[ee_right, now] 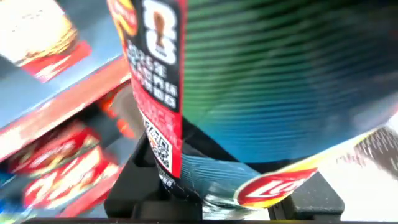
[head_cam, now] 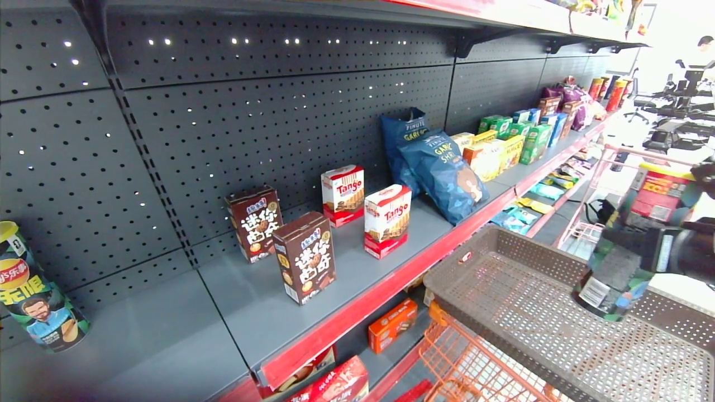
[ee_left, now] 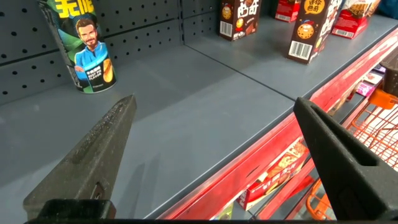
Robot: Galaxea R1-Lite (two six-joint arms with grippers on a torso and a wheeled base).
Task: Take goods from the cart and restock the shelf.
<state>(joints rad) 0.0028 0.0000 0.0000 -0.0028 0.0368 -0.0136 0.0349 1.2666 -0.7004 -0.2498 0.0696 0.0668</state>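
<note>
Our right claw (head_cam: 651,248) grips a green chip canister (head_cam: 617,273) above the cart basket (head_cam: 519,301), we judge for shelving. Our left claw (ee_left: 214,146) hangs spread over the shelf (ee_left: 205,106) near a matching canister (ee_left: 84,50).

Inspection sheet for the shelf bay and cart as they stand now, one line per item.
surface: grey metal shelf with red front edge, a bare stretch at its left part.
job's things: green crisp canister held over the brown perforated plastic basket; matching canister upright on the shelf.
clutter: two brown cartons, two red-and-white wafer boxes, blue bags, all on the shelf.
grippers: left gripper open above bare shelf; right gripper shut on the held canister.
cables: black loop past the basket, possibly a cable.
surroundings: orange wire cart under the basket; orange box on a lower shelf.
</note>
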